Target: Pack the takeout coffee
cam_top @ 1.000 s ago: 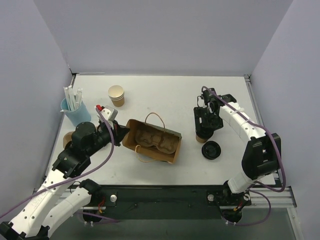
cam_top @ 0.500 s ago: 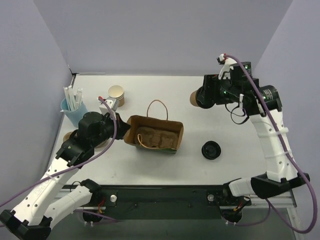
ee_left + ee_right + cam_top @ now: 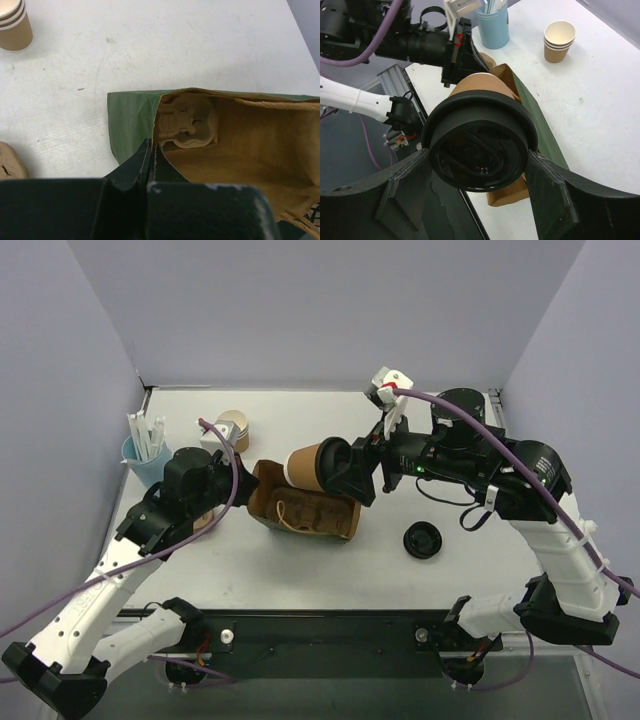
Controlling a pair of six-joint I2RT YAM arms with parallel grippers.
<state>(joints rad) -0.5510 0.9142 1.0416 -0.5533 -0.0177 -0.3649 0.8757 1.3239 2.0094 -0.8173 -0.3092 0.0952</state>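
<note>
At centre-left the left claw [image 3: 151,152] is pinched shut on the rim of the bag [image 3: 128,125], while the right claw [image 3: 338,470], jaws wide, grips the coffee [image 3: 308,465] (tipped sideways, lid toward the claw) above the bag's mouth.

**A:** Bag [image 3: 305,512] position?

**B:** Mid-table [image 3: 330,420], carrier tray [image 3: 187,121] inside it. The left gripper [image 3: 238,502] is pinched on its left rim.

**A:** And the takeout coffee [image 3: 310,465]?

**B:** Off the table, lying sideways over the bag's back edge, lid end pointing right. It sits between the fingers of the right gripper [image 3: 345,472], which reaches in from the right. Touching the bag or not — cannot tell.

**A:** Surroundings?

**B:** Loose lid [image 3: 424,539] on the table, right of the bag, well apart. Stack of cups [image 3: 234,428] behind the bag, to its left. Straw holder [image 3: 147,462] further left — near the table's left edge.
</note>
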